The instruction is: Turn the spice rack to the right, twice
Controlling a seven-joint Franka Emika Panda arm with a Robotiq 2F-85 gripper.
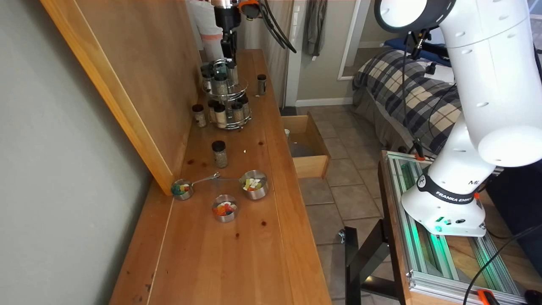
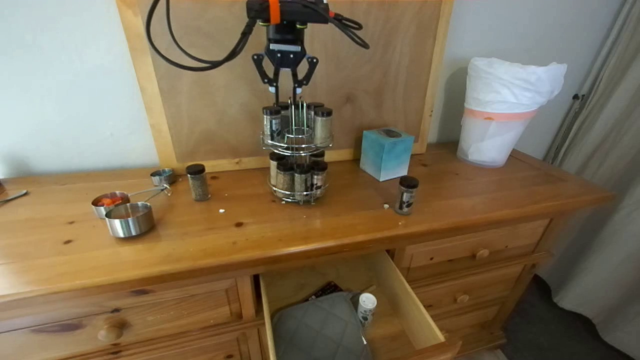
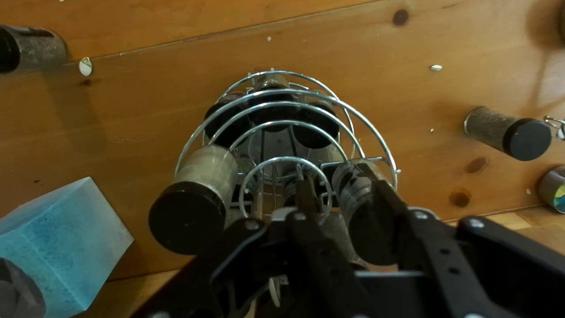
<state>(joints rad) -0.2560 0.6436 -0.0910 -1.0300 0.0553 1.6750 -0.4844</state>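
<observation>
Bedroom. Grey wall (image 1: 38,169) fills the left of the frame in an exterior view, with a plaid-covered bed (image 1: 406,89) at upper right. Long honey-coloured wooden desk (image 1: 228,262), one drawer (image 2: 407,305) pulled out.

We place the two-tiered round spice rack of silvery wire (image 2: 297,149), ringed with dark-lidded glass jars (image 2: 323,127), at centre frame in an exterior view, upright on the desk. Black two-fingered tool (image 2: 285,101) at its top, pointing down: fingers parted, a plain gap between; whether either touches jar or wire we cannot tell.

Risks, in our judgement: a fingertip could catch a lid and tip or lift that jar rather than turn the rack; a push too near the middle could slip off the wires; a hard sideways shove could drag or topple everything.

Views compared: only the wrist view shows, from above, one finger overlapping the small central ring (image 3: 286,159), the other overlapping the jar to its right (image 3: 348,187). In an exterior view a loose glass jar with a dark lid (image 1: 198,115) stands just beside the lower tier, easily knocked; from the wrist we cannot pick it out.
</observation>
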